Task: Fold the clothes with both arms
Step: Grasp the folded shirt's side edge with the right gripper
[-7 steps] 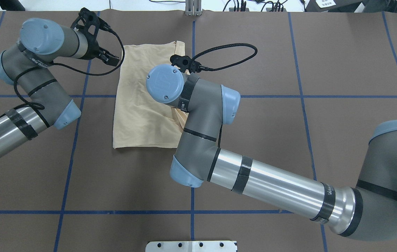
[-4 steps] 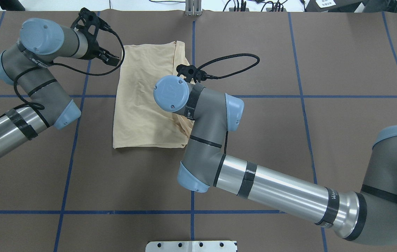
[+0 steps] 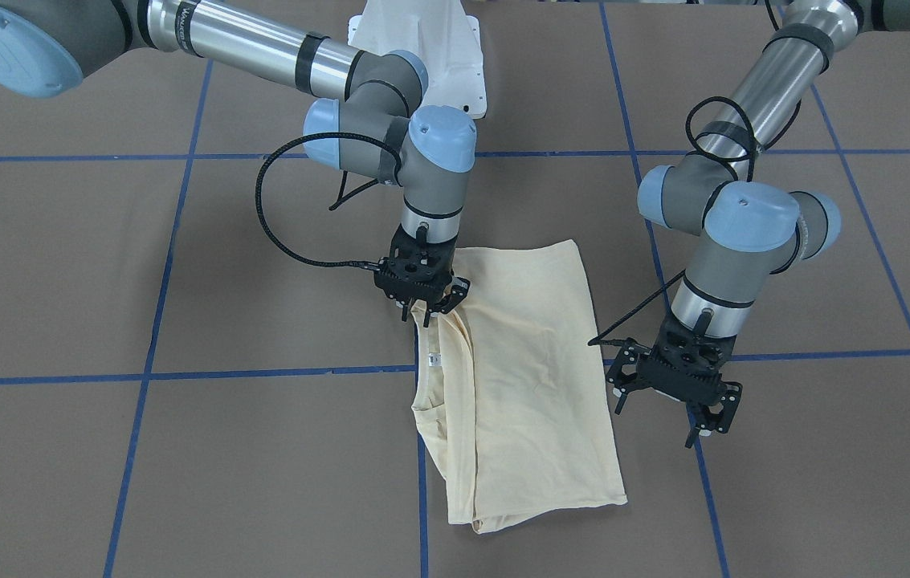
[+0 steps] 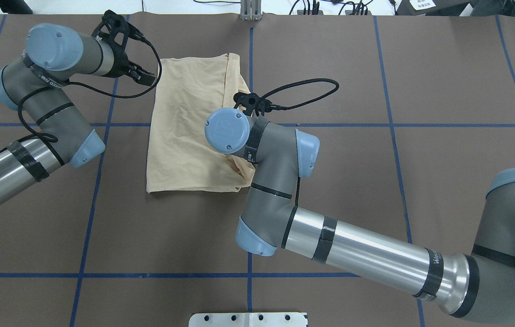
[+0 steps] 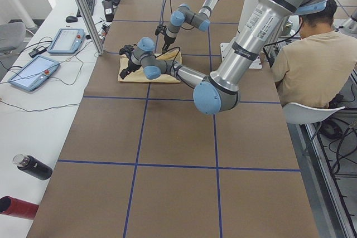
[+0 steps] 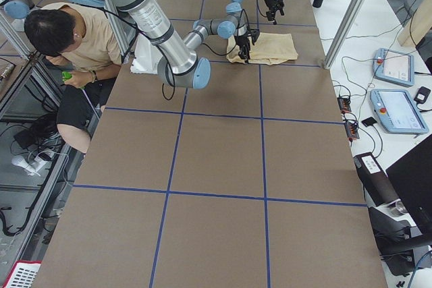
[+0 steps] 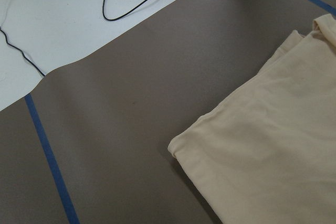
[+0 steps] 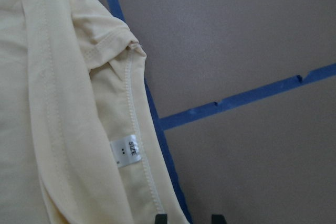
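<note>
T-shirt [image 4: 184,127]: it lay folded into a long cream panel on the brown table [image 4: 375,181], between the two sets of fingers, print out of sight.
Left gripper [image 3: 667,416]: I saw its fingers spread wide with nothing between them.
Left gripper's place: it stood just beside one long edge of the shirt, near a far corner, and did not touch the cloth. My left wrist camera showed that folded corner a little way off from the fingers.
Right gripper [image 3: 427,309]: it pointed down at the opposite long edge, where the doubled layers were bunched.
Right fingertips [image 8: 161,217]: only the tips showed in my wrist view, parted by a narrow gap. The shirt's stitched edge ran toward that gap. I could make out no cloth clamped between them.
Size tag [image 8: 127,153]: a small white label sat on the cloth just ahead of those fingertips.
Blue tape [image 8: 247,98]: one line crossed the table ahead of the right fingertips, and another ran along the shirt's edge.
</note>
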`<state>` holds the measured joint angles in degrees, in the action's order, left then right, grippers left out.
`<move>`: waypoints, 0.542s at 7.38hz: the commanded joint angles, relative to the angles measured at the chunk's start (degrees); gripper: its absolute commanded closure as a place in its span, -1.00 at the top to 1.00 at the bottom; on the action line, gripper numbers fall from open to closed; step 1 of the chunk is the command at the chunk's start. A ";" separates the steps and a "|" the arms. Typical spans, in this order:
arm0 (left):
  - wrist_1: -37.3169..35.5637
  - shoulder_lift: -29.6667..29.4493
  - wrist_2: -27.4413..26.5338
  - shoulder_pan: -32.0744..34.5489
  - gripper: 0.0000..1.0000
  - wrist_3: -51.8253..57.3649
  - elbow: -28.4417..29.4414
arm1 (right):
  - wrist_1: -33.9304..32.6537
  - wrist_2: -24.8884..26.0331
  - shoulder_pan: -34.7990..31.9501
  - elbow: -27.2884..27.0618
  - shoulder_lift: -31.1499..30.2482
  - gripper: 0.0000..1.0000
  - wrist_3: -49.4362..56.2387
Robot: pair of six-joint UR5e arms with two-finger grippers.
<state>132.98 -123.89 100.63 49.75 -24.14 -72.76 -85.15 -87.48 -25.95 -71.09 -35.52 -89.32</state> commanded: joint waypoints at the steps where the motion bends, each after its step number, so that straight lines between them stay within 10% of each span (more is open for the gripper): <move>1: 0.00 0.05 0.00 0.00 1.00 -0.03 -0.01 | -0.01 0.20 1.16 -0.01 0.19 -0.21 -0.59; 2: 0.00 0.32 0.00 0.00 1.00 -0.03 -0.01 | -0.27 0.20 1.34 -0.01 0.10 -0.24 -0.68; 4: 0.00 0.32 0.00 -0.09 1.00 -0.03 -0.19 | -1.41 0.20 1.26 -0.36 0.19 -1.00 -0.68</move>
<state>132.98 -123.62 100.63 49.69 -24.17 -72.89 -85.81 -87.28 -24.74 -71.22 -35.37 -89.97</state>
